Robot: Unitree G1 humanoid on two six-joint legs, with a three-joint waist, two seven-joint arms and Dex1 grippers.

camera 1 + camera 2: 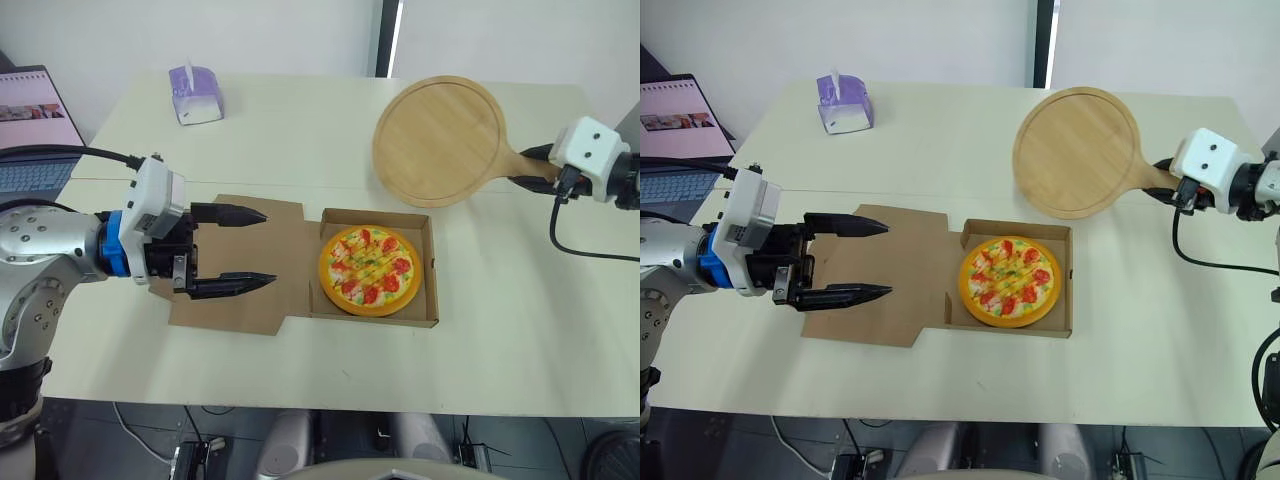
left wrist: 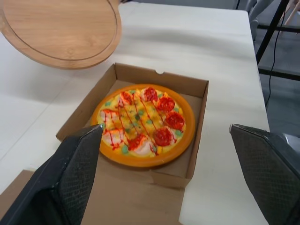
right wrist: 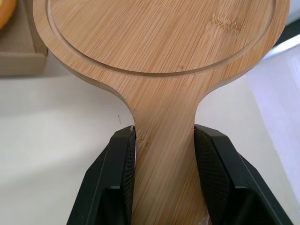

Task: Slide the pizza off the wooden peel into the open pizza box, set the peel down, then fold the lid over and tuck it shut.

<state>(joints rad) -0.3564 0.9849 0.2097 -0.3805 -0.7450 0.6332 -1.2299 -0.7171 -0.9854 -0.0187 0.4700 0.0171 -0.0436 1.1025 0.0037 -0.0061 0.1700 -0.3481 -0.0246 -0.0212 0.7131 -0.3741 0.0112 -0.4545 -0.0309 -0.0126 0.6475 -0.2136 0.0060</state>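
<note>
Left gripper (image 1: 268,247) is hanging spread wide over the flat lid (image 1: 285,262). Pizza (image 1: 369,270) is sitting in the box (image 1: 430,250); right gripper (image 3: 164,129) is clenching the peel (image 1: 437,140) by its handle

A cream table (image 1: 300,130) stands before a white wall (image 1: 250,30), a laptop (image 1: 35,125) off its left end.

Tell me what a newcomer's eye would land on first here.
The brightly topped pizza sits inside the open pizza box at the middle of the table. Beyond it, toward the robot's right, the right hand grips the bare wooden peel by its handle. The left hand hangs open over the flat cardboard lid, beside the box.
</note>
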